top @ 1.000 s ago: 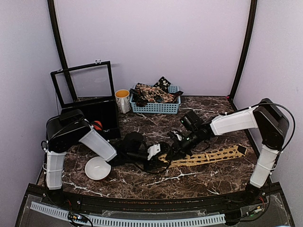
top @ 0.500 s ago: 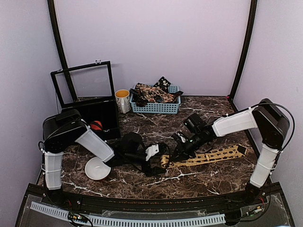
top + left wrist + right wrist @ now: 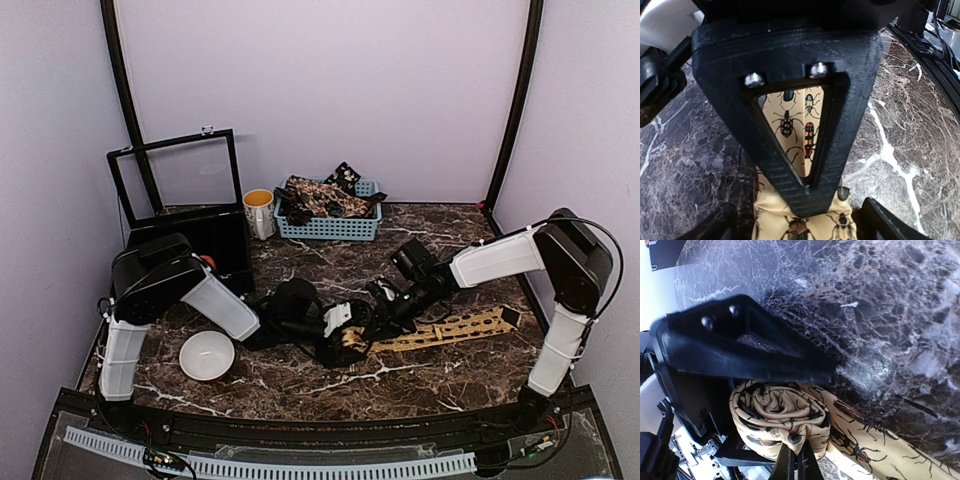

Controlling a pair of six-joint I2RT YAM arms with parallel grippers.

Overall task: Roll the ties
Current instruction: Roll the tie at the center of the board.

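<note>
Two sets of fingers are working at the middle of the desk [image 3: 300, 385]: your right fingers [image 3: 788, 466] are clenching the rolled end of the mustard tie [image 3: 772, 412]; your left fingers [image 3: 886, 227] are standing released, straddling it.

We see pale lilac walls [image 3: 320, 90] closing the cell on three sides, evenly lit. Black metal posts [image 3: 125, 100] stand slanted in the back corners. Below lies a dark brown marble-patterned tabletop [image 3: 300, 385] with white veins, edged near us by a white perforated strip [image 3: 300, 466].
</note>
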